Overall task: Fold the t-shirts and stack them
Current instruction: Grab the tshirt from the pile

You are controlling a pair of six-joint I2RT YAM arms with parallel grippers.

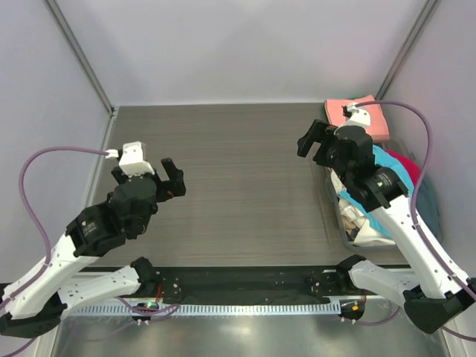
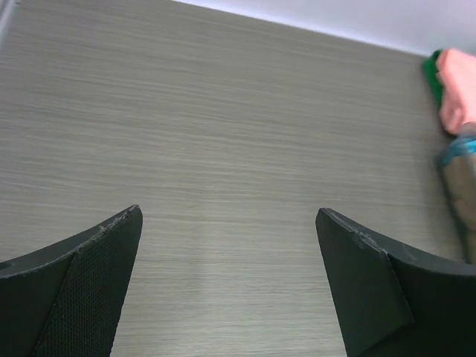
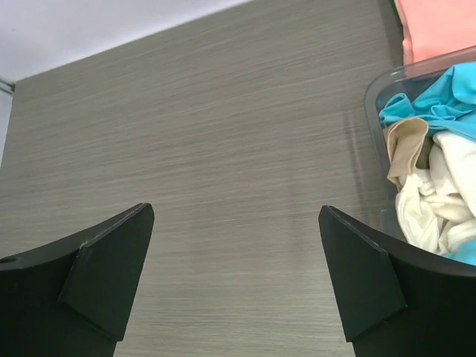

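Note:
A folded salmon-pink t-shirt [image 1: 372, 115] lies at the far right of the table, over a green one whose edge shows in the left wrist view [image 2: 431, 74]. A clear bin [image 3: 375, 111] at the right holds crumpled turquoise [image 3: 446, 97], cream [image 3: 439, 201] and red [image 1: 407, 162] t-shirts. My left gripper [image 1: 165, 177] is open and empty over the left of the table. My right gripper [image 1: 316, 145] is open and empty, just left of the bin.
The grey wood-grain table [image 1: 238, 171] is walled by white panels at the back and sides. A black rail [image 1: 245, 286] runs along the near edge between the arm bases.

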